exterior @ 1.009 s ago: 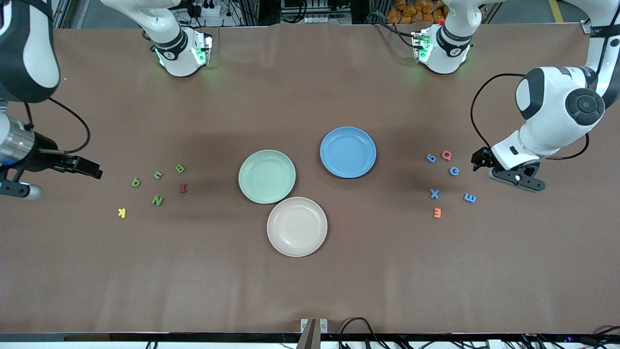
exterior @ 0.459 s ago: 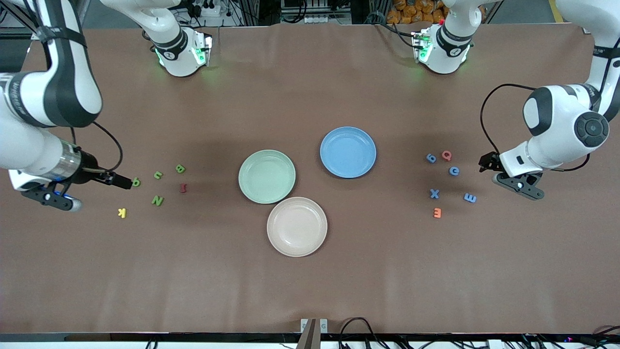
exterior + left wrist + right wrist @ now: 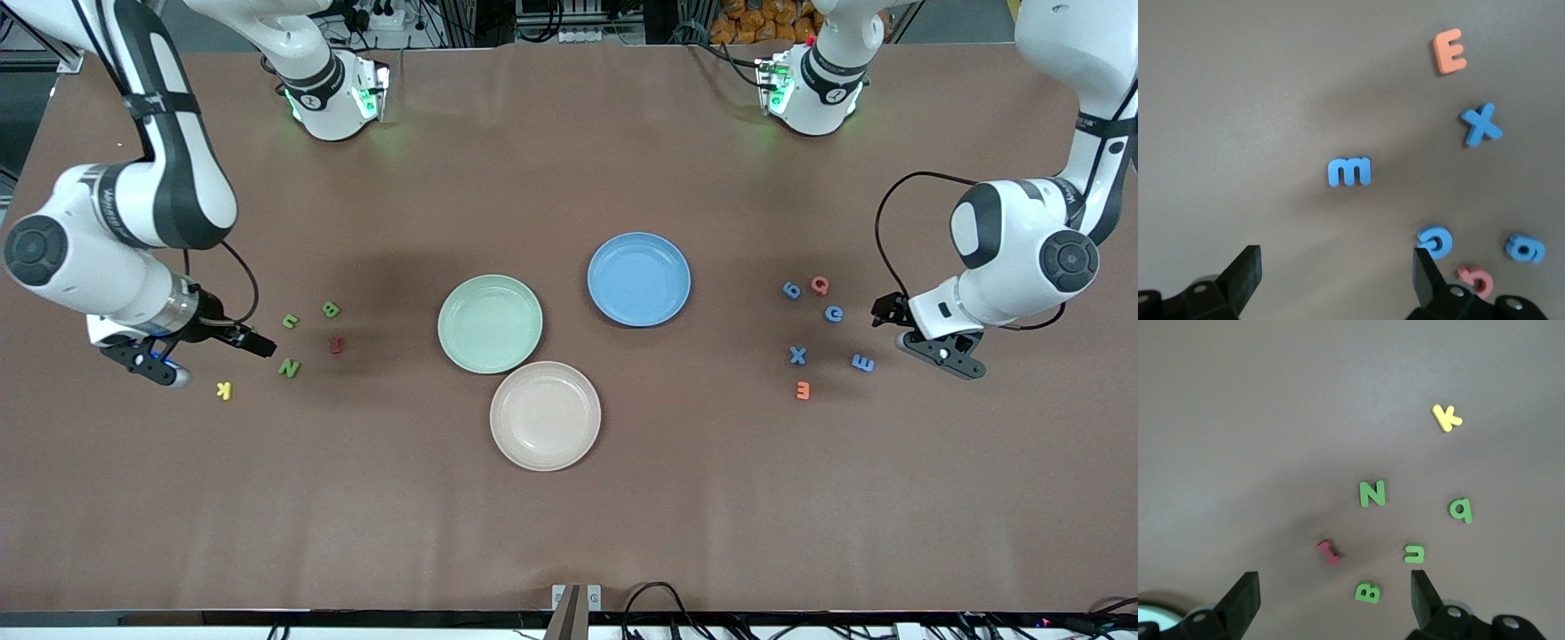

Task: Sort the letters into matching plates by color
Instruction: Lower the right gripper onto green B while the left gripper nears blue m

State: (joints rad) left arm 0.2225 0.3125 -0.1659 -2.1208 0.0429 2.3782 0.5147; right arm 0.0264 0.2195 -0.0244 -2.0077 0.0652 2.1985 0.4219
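3 plates: green plate (image 3: pixel 490 323), blue plate (image 3: pixel 638 278) and pink plate (image 3: pixel 545 415) sit mid-bench; the pink one is nearest the front camera and touches the green.
Green letters: N (image 3: pixel 289 367), u (image 3: pixel 291 321) and B (image 3: pixel 331 309) lie toward the right arm's end; the q (image 3: pixel 1461 510) shows only in the right wrist view, hidden under the gripper in the front view.
Others there: yellow K (image 3: pixel 224 389), red letter (image 3: pixel 336 344).
Blue letters: 9 (image 3: pixel 791 290), c (image 3: pixel 834 313), X (image 3: pixel 797 356) and m (image 3: pixel 861 363) lie toward the left arm's end.
Others there: pink Q (image 3: pixel 820 285), orange E (image 3: pixel 803 389).
Right gripper (image 3: pixel 258 345): over the q, jaws wide open, holding nothing.
Left gripper (image 3: pixel 882 311): beside the c and m, jaws wide open, empty.
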